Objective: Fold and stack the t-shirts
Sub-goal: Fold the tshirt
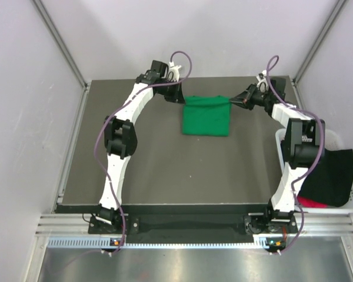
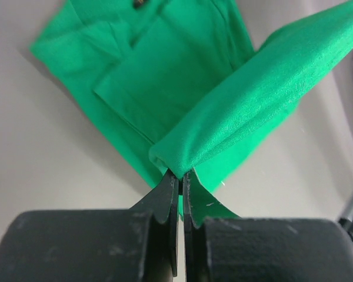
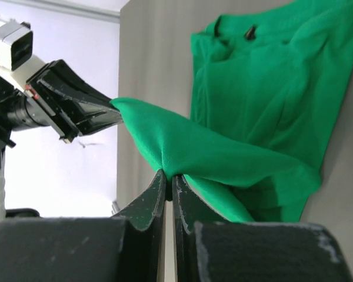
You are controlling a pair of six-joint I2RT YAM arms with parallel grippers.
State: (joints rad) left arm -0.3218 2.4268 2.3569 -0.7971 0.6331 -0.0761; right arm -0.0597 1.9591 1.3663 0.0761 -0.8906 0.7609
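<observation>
The green t-shirt (image 1: 206, 116) is laid toward 12 o'clock on the dark table (image 1: 165, 170), already narrowed into a rough rectangle with its sleeves turned in. Its near edge is raised off the surface at two corners and already carried over toward the far end. The corner at about 11 o'clock is pinched by the left gripper (image 2: 177, 176), whose fingers are pressed together on a fold of cloth. The corner at about 1 o'clock is pinched the same way by the right gripper (image 3: 167, 176).

The edge is held at both ends, it is judged, so that it stays taut and level and can be carried toward 12 o'clock in one even fold. A one-sided lift would probably skew the crease.

A white basket (image 1: 341, 138) is set at 3 o'clock, beside the right arm. The black t-shirt (image 1: 329, 176) is draped over it and the red t-shirt (image 1: 312, 202) is bunched beneath, both apparently not yet folded.
</observation>
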